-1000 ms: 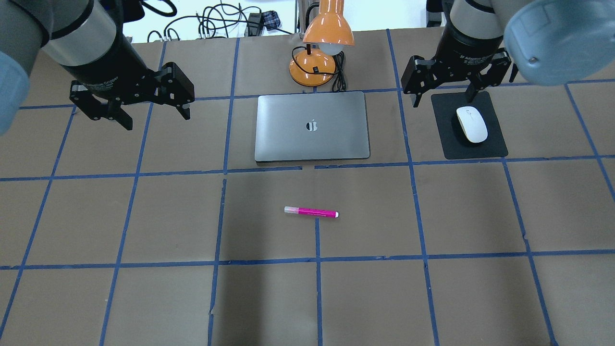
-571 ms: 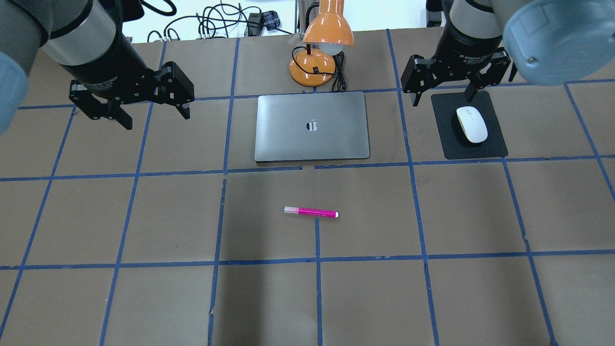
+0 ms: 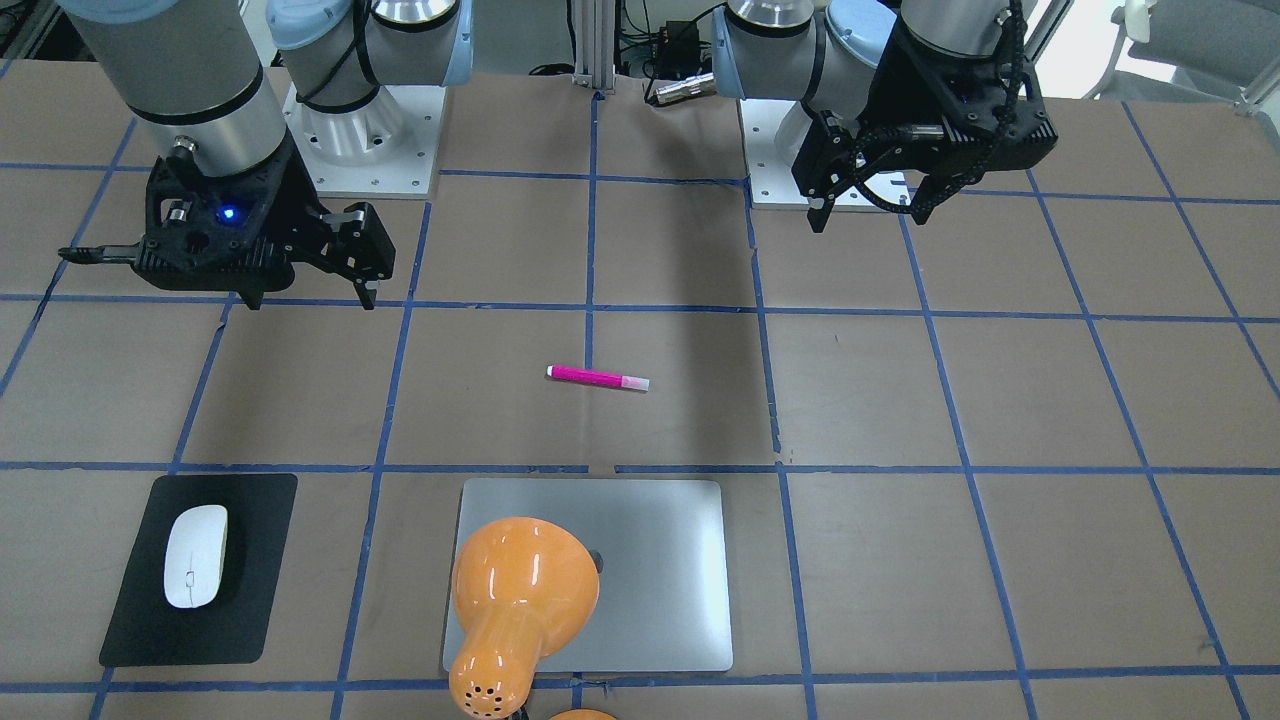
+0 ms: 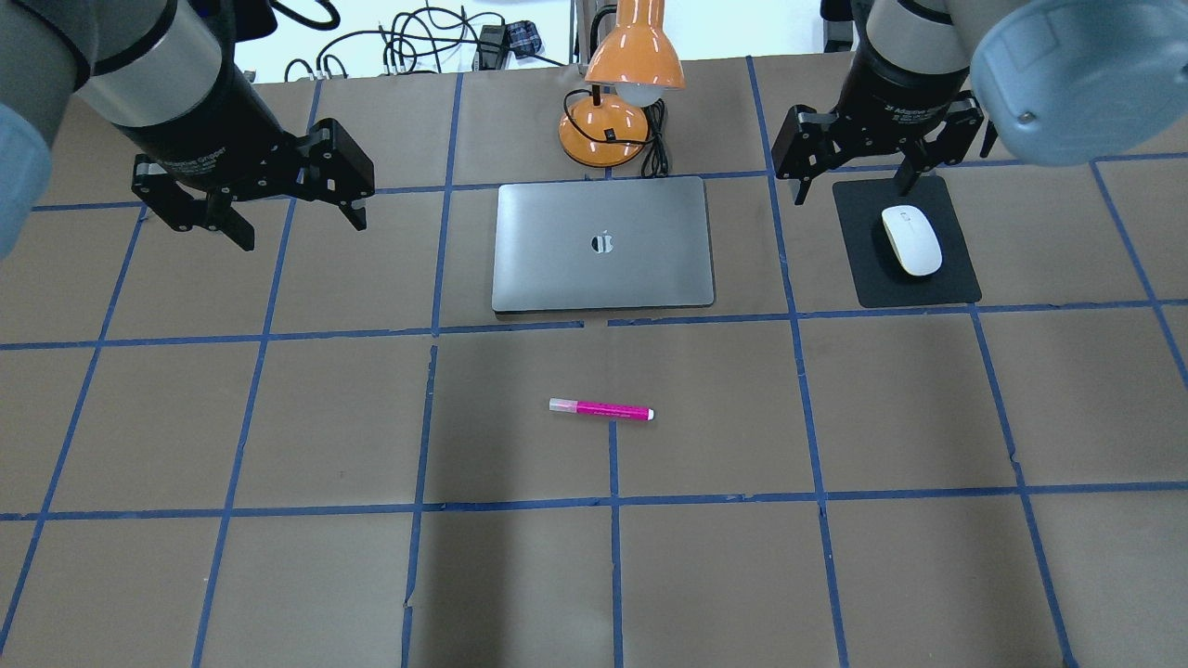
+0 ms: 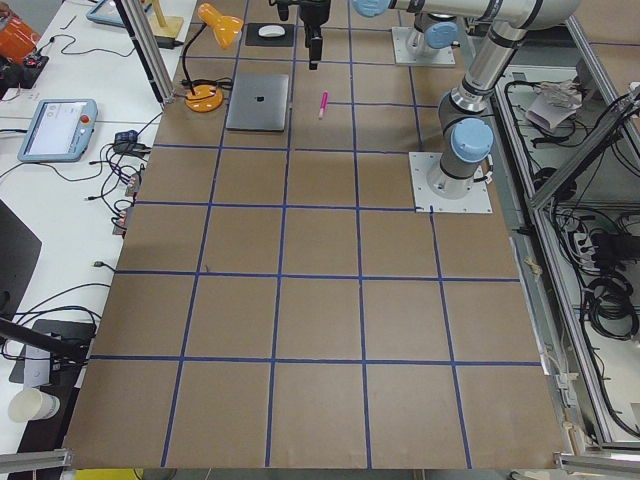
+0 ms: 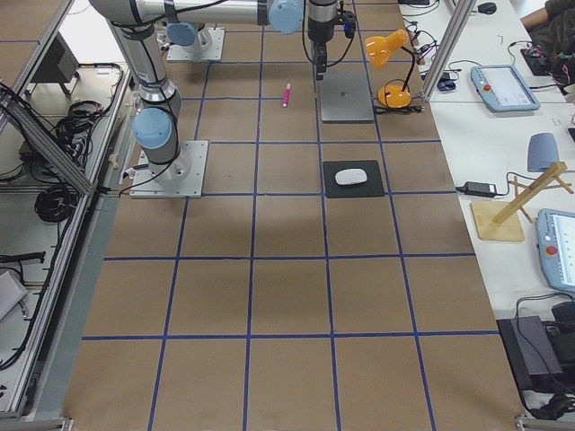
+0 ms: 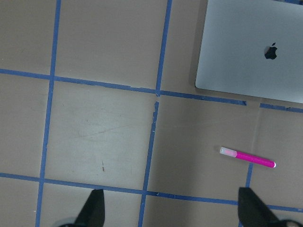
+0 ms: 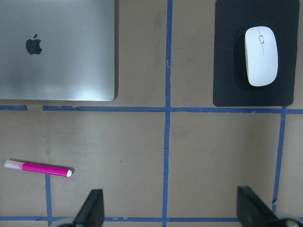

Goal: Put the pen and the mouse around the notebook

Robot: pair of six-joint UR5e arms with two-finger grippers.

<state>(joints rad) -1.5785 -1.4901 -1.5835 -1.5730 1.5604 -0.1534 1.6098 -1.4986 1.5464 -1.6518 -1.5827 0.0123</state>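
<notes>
The pink pen point(image 4: 601, 409) lies flat near the table's middle, in front of the shut silver notebook point(image 4: 557, 269). The white mouse point(image 4: 910, 239) rests on a black pad point(image 4: 928, 289) to the notebook's right. My left gripper point(image 4: 302, 230) hangs open and holds nothing, above the table left of the notebook. My right gripper point(image 4: 852, 190) is open and holds nothing, above the table, in front and to the left of the pad. In the left wrist view the pen point(image 7: 247, 157) and notebook point(image 7: 255, 52) show; in the right wrist view the mouse point(image 8: 260, 55), pen point(image 8: 38, 168) and notebook point(image 8: 61, 56) show.
An orange desk lamp point(image 4: 608, 125) stands just behind the notebook, its shade point(image 3: 520, 590) hanging over the notebook's far edge. Blue tape lines divide the brown table into squares. Cables lie beyond the far table edge.
My right gripper has not moved. The left gripper has barely shifted. Pen, mouse and notebook lie where they were.
</notes>
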